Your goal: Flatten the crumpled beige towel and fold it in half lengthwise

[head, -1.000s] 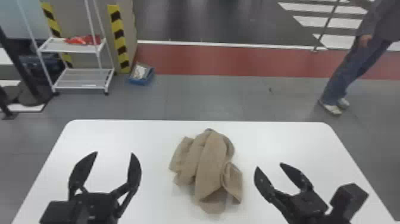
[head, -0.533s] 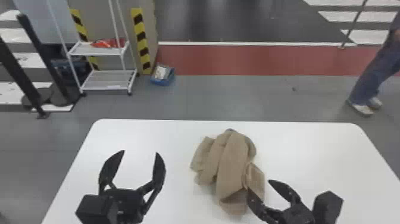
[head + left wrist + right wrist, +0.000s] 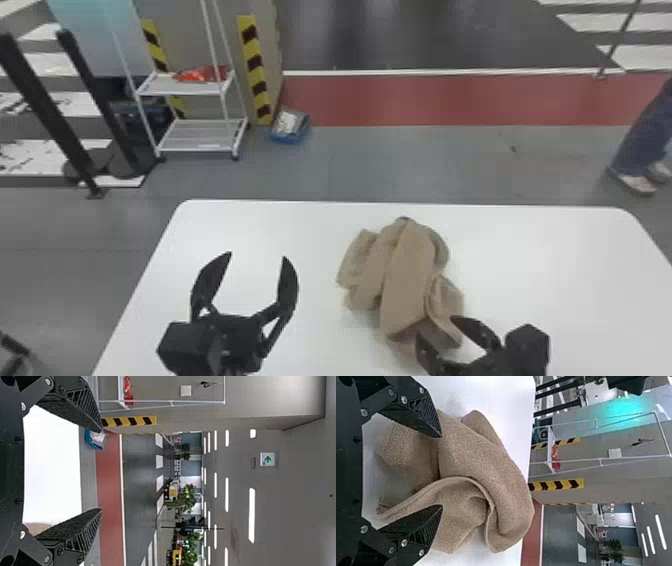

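Note:
In the head view, my left gripper (image 3: 257,257) stands open over the left part of the table, apart from the towel. My right gripper (image 3: 435,327) is open at the near right corner of the crumpled beige towel (image 3: 407,280), which lies bunched in thick folds. In the left wrist view, my left gripper (image 3: 101,471) has nothing between its fingers, and a bit of towel (image 3: 35,528) shows beside one of them. The right wrist view has my right gripper (image 3: 442,471) with fingers spread over the towel (image 3: 494,479); whether they touch it I cannot tell.
The white table (image 3: 550,260) extends around the towel on all sides. Beyond its far edge are a white wheeled rack (image 3: 200,135), a blue box (image 3: 291,126) on the floor and black posts at the left.
My right gripper has moved left and nearer, reaching the towel's near right corner. Table, towel and background have shifted rightward in the head view. The left gripper remains open.

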### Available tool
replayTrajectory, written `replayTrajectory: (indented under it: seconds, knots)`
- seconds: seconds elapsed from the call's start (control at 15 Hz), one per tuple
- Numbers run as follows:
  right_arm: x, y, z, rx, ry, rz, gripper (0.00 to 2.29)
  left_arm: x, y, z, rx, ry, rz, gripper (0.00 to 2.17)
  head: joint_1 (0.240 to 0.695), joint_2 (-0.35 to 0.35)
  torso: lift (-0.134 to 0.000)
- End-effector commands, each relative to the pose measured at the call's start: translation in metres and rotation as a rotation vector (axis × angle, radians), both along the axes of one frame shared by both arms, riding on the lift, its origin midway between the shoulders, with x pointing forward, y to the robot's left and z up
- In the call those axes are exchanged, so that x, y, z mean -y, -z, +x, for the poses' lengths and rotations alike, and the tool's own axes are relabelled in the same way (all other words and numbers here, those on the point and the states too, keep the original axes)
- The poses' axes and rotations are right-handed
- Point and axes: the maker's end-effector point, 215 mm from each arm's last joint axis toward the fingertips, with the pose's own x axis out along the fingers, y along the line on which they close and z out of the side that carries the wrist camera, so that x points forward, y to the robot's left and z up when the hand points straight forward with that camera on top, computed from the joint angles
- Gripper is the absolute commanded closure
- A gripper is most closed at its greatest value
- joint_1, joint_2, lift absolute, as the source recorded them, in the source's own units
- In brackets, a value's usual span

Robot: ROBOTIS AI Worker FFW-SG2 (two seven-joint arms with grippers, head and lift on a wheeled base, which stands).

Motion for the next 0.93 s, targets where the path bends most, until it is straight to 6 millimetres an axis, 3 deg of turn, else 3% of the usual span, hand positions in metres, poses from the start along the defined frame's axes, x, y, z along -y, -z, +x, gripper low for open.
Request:
replayTrajectory:
  seconds: [0.0, 0.13, 0.2, 0.33, 0.67, 0.87]
  knots:
    - [0.001, 0.007, 0.000, 0.004, -0.007, -0.034, 0.29, -0.001, -0.001, 0.001, 0.003, 0.000, 0.001, 0.19, 0.695, 0.056, 0.000]
    - [0.005, 0.011, 0.003, 0.007, 0.002, -0.060, 0.29, 0.000, 0.000, 0.001, 0.000, 0.002, 0.001, 0.19, 0.695, 0.053, 0.000]
    - [0.007, 0.013, 0.005, 0.006, 0.005, -0.069, 0.45, 0.000, 0.000, 0.002, 0.002, 0.002, 0.001, 0.19, 0.695, 0.051, 0.000]
    - [0.009, 0.016, 0.005, 0.004, 0.004, -0.085, 0.56, 0.001, 0.001, 0.002, 0.000, 0.004, 0.001, 0.19, 0.695, 0.046, 0.000]
    - [0.037, 0.025, 0.001, -0.033, 0.052, -0.100, 1.92, 0.001, 0.000, 0.002, 0.002, 0.004, 0.001, 0.19, 0.695, 0.028, 0.000]
    - [0.035, -0.006, -0.008, 0.004, 0.049, -0.060, 2.01, 0.001, 0.001, 0.002, 0.002, 0.003, 0.000, 0.19, 0.695, 0.006, 0.000]
